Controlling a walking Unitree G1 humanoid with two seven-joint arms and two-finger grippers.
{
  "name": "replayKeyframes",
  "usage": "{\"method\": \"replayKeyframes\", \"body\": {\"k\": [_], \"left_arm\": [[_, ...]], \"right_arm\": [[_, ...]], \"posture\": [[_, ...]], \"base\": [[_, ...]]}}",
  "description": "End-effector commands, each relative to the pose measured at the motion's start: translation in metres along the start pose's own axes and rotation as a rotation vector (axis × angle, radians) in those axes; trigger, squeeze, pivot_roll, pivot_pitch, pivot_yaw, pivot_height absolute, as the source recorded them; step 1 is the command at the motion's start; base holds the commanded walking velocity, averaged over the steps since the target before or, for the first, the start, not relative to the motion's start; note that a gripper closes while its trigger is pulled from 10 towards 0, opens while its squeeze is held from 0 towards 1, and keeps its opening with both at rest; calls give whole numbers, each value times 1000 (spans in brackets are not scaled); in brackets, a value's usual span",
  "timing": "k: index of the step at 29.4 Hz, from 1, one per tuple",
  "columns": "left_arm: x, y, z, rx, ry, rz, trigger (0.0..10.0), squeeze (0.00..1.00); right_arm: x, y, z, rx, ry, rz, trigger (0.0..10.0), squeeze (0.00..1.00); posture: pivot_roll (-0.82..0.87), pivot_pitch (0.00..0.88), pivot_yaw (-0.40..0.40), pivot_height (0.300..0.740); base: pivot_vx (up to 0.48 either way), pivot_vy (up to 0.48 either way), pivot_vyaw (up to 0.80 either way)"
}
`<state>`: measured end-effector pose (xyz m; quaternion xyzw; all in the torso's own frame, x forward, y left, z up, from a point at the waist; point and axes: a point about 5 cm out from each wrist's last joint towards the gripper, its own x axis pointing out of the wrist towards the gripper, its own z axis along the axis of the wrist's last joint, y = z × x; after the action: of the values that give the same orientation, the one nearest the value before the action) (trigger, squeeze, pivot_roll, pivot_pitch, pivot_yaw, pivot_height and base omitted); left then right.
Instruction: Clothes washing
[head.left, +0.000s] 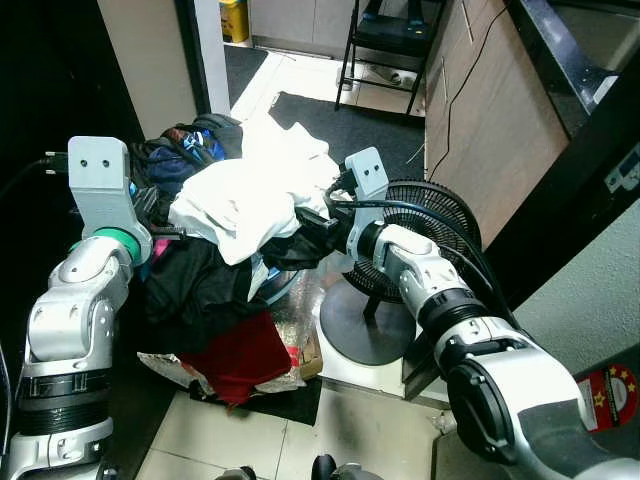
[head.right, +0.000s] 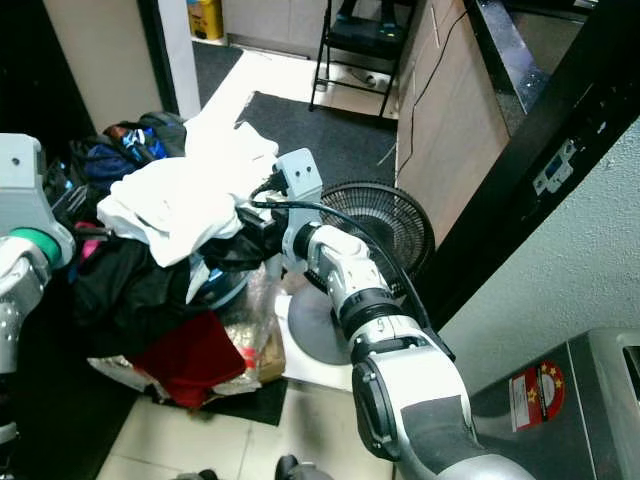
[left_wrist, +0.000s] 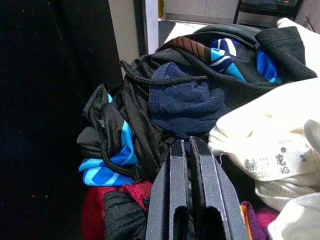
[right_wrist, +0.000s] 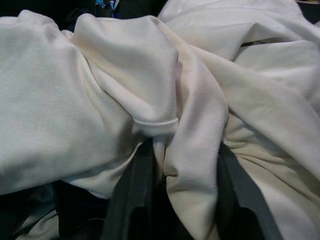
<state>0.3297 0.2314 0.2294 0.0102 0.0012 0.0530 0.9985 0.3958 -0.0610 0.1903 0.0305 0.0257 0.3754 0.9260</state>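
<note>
Right gripper (right_wrist: 182, 200) spread around white cloth (head.left: 250, 195) atop pile (head.left: 200, 290); left gripper (left_wrist: 191, 150) closed, empty, beside it.

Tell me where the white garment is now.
The white garment lies on top of the clothes pile, between both hands, left of the black fan; the right hand reaches into it.

Clothes pile (head.left: 215, 290) at left, shirt (head.left: 250, 200) on top, fan (head.left: 420, 240) to its right, chair (head.left: 385, 40) behind.

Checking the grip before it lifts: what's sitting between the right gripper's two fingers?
A fold of the white garment hangs between the right gripper's fingers, seen in the right wrist view.
</note>
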Motion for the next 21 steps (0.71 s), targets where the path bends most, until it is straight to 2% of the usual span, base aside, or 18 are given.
{"method": "replayKeyframes", "body": {"k": [1,2,4,10,12,15,16,17,18,19,20,21], "left_arm": [[0,1,-3,-1,8,7,10000,0],[0,1,-3,-1,8,7,10000,0],[2,-1,-2,-6,1,4,10000,0],[3,-2,-1,-11,-7,2,10000,0],[3,-3,-1,-11,-8,1,10000,0],[3,-3,-1,-11,-8,1,10000,0],[3,-3,0,-11,-9,0,10000,0],[3,-3,0,-11,-9,0,10000,0],[4,-4,1,-12,-10,-3,10000,0],[5,-5,1,-12,-12,-5,10000,0],[5,-6,3,-14,-17,-9,10000,0],[5,-7,6,-17,-26,-13,10000,0]], "right_arm": [[-2,0,-12,41,29,-7,0,0],[-2,0,-12,41,29,-7,0,0],[-5,-8,3,16,-43,-53,0,0],[-16,-26,45,-124,-250,-204,0,0],[-19,-30,52,-145,-285,-236,0,0],[-19,-30,52,-145,-285,-236,0,0],[-25,-36,72,-174,-364,-285,0,0],[-25,-36,72,-174,-364,-285,0,0],[-34,-42,105,-214,-479,-330,0,0],[-40,-44,127,-238,-558,-357,0,0],[-48,-43,154,-282,-651,-377,1843,0],[-55,-41,174,-321,-726,-394,10000,0]], "posture": [[80,52,5,740],[80,52,5,740],[78,52,4,740],[72,56,4,740],[72,56,4,740],[72,56,4,740],[67,58,11,740],[67,58,11,740],[62,55,16,740],[62,55,16,740],[61,54,16,740],[60,50,15,740]], "base": [[0,0,0],[0,0,0],[0,0,0],[0,0,0],[0,0,0],[0,0,0],[0,0,0],[0,0,0],[0,0,0],[0,0,0],[0,0,0],[0,0,0]]}}
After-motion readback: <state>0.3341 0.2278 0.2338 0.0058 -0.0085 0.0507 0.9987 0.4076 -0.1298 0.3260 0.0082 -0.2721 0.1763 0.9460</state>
